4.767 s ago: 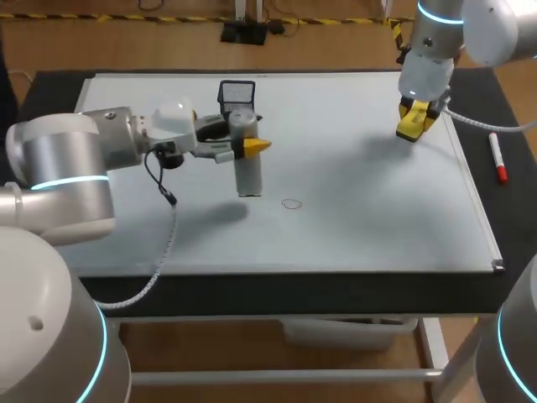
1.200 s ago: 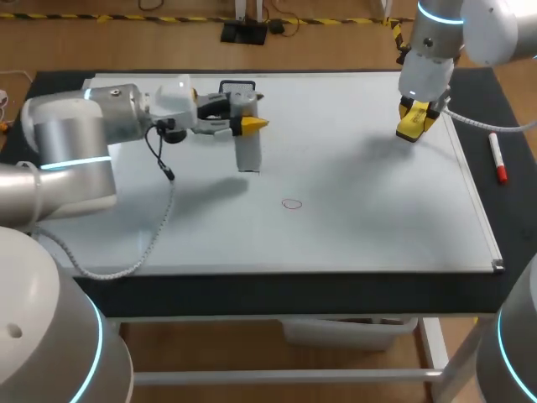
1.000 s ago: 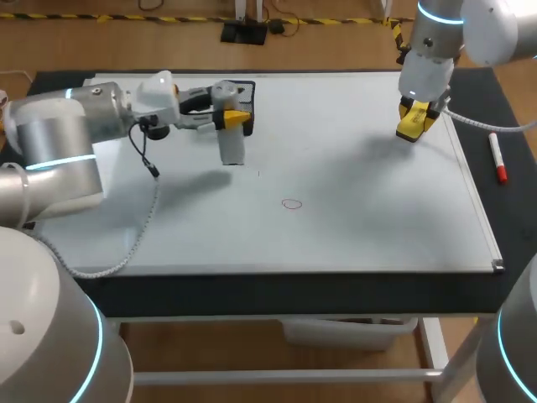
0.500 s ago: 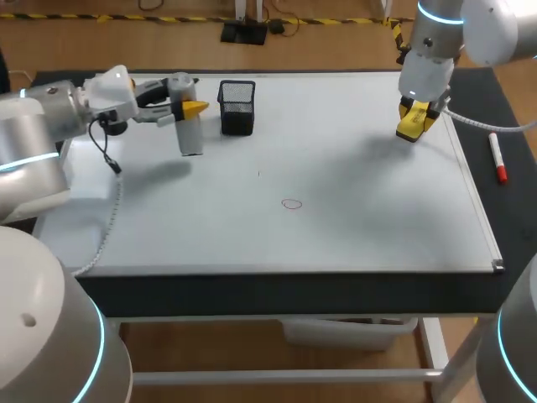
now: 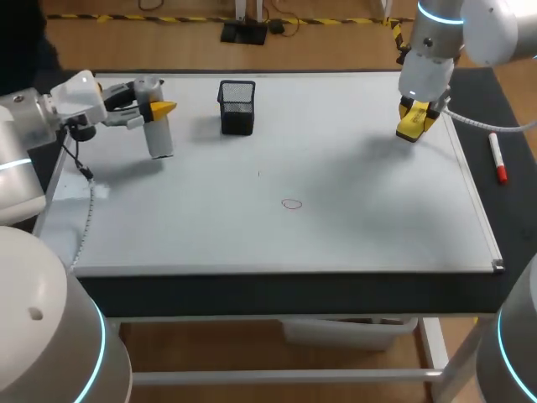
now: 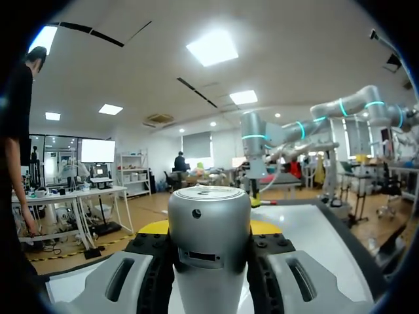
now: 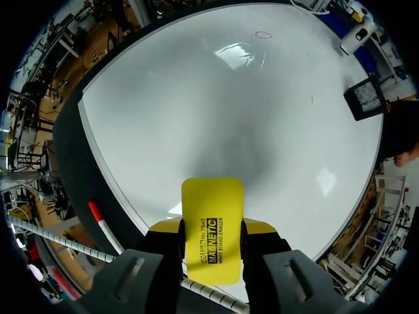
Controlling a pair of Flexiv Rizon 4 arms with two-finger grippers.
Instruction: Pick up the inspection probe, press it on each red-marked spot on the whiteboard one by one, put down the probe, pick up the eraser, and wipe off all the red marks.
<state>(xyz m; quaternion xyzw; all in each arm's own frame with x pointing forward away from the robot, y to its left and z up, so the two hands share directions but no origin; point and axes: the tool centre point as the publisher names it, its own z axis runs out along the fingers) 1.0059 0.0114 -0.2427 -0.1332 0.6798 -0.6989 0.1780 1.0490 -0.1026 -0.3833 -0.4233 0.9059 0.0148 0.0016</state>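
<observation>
The inspection probe [image 5: 159,138], a silver cylinder, hangs upright over the far left part of the whiteboard [image 5: 361,227], and my left gripper [image 5: 155,107] is shut on its upper end. In the left wrist view the probe [image 6: 209,248] fills the space between the fingers of the left gripper [image 6: 209,229]. My right gripper [image 5: 416,116] is at the far right of the board, shut on the yellow eraser [image 5: 411,128]; the eraser [image 7: 211,222] sticks out ahead of the right gripper [image 7: 211,234]. One red ring mark [image 5: 291,203] is near the board's middle; the same mark [image 7: 263,34] shows far ahead of the eraser.
A black mesh pen holder [image 5: 237,107] stands at the far side of the board, right of the probe. A red marker [image 5: 497,158] lies on the dark tabletop past the board's right edge. A faint short stroke [image 5: 258,174] sits above the red ring.
My left arm has carried the probe leftward, from near the board's middle past the mesh holder to the far left. The right arm and the eraser have kept still.
</observation>
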